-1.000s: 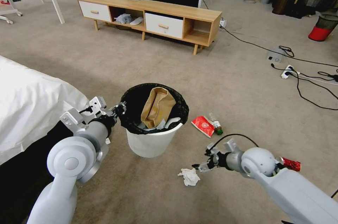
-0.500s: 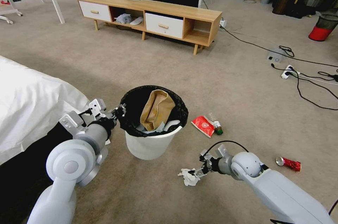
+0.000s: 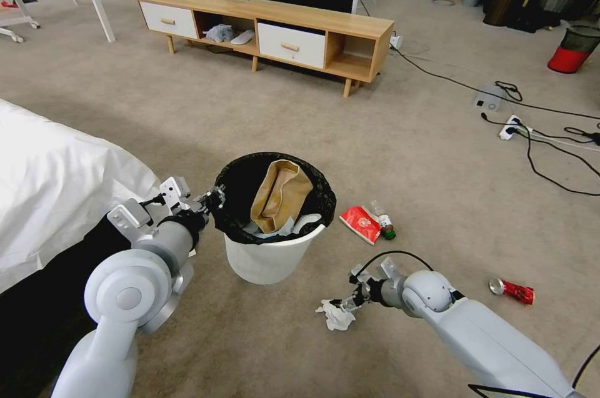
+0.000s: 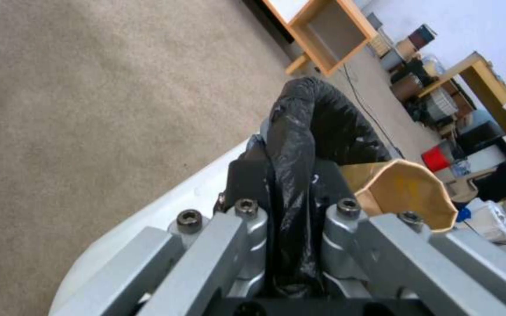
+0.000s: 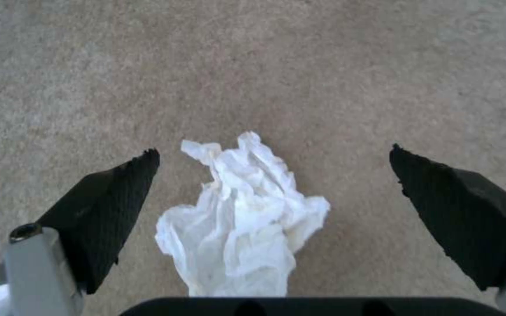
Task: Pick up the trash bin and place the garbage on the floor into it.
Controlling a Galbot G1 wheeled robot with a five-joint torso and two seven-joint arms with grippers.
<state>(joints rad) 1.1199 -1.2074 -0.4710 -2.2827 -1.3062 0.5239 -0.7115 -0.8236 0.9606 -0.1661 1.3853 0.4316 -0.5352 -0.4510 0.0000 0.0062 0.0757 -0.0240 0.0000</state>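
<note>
The white trash bin [image 3: 272, 254] with its black bag liner [image 4: 300, 131] stands on the carpet, a brown paper bag [image 3: 278, 195] sticking out of it. My left gripper [image 3: 212, 197] is shut on the bin's lined rim. My right gripper [image 3: 342, 304] is open and low over a crumpled white tissue [image 3: 336, 315], which lies on the floor below its two black fingertips [image 5: 112, 197]. The same tissue [image 5: 241, 219] fills the gap in the right wrist view. A red packet [image 3: 360, 223], a small bottle [image 3: 382, 220] and a crushed red can [image 3: 512, 291] lie to the right of the bin.
A white-covered bed [image 3: 56, 185] is close on the left. A wooden TV cabinet [image 3: 269, 32] stands ahead. Black cables [image 3: 537, 135] and a white power strip [image 3: 510, 127] cross the floor at right, with a red-based mesh bin [image 3: 574, 48] beyond.
My right gripper has moved down and left, from above the tissue to low over it. The left gripper and bin have barely moved.
</note>
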